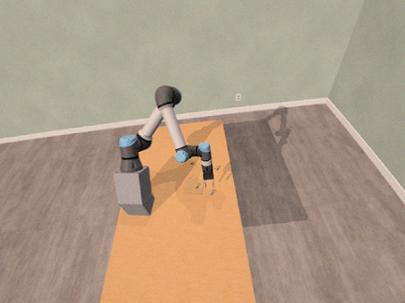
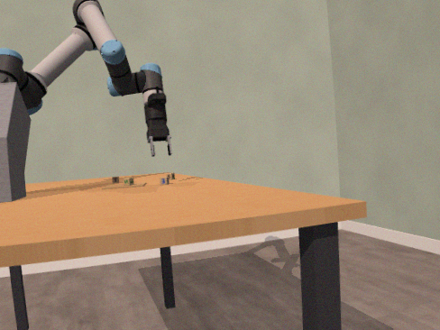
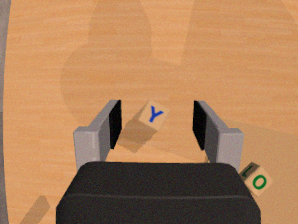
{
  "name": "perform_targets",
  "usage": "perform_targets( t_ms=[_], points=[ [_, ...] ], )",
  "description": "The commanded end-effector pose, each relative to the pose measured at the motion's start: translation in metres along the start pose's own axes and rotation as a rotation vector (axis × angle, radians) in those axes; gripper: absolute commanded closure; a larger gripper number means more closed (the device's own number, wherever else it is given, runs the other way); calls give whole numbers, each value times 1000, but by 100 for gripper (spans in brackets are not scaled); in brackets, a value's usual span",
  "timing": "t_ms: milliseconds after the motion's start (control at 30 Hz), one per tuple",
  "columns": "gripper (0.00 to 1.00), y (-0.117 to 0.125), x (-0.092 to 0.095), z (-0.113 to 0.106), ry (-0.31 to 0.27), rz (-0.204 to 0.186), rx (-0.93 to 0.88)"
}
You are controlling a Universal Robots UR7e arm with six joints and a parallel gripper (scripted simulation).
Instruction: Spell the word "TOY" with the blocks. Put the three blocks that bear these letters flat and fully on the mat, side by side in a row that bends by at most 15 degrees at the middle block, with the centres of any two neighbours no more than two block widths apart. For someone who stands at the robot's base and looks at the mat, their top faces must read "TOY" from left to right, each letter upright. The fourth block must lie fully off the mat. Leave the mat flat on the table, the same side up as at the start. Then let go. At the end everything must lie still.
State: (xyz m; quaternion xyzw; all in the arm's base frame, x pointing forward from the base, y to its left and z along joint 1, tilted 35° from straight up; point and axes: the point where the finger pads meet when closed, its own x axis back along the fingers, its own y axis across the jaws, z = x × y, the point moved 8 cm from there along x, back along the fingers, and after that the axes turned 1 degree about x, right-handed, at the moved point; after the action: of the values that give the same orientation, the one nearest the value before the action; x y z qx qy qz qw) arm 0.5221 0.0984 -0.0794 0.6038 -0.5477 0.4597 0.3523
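My gripper (image 3: 157, 115) is open and empty. It hangs well above the table (image 2: 180, 203), as the exterior view shows (image 2: 160, 149). In the wrist view the block with a blue Y (image 3: 154, 115) lies on the table straight below, between my fingers in the picture, turned a little askew. The block with a green O (image 3: 258, 181) lies further right, at the edge of the gripper body. In the exterior view the Y block (image 2: 163, 180) and the O block (image 2: 129, 181) are small and far back. The mat (image 1: 193, 186) is a faint darker patch beside the gripper (image 1: 208, 184).
Two more small blocks (image 2: 115, 179) (image 2: 171, 176) lie on the table near the others; their letters are too small to read. The robot's grey base (image 1: 134, 191) stands at the table's left edge. The table's right edge (image 1: 234, 183) runs close to the blocks.
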Motion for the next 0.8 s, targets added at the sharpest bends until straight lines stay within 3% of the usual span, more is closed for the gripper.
perform_targets(
  t_ms=[0,533,767],
  points=[
    [0,0,1,0,1,1,0],
    [0,0,1,0,0,2,0],
    [0,2,9,-19,-15,7,-9]
  ],
)
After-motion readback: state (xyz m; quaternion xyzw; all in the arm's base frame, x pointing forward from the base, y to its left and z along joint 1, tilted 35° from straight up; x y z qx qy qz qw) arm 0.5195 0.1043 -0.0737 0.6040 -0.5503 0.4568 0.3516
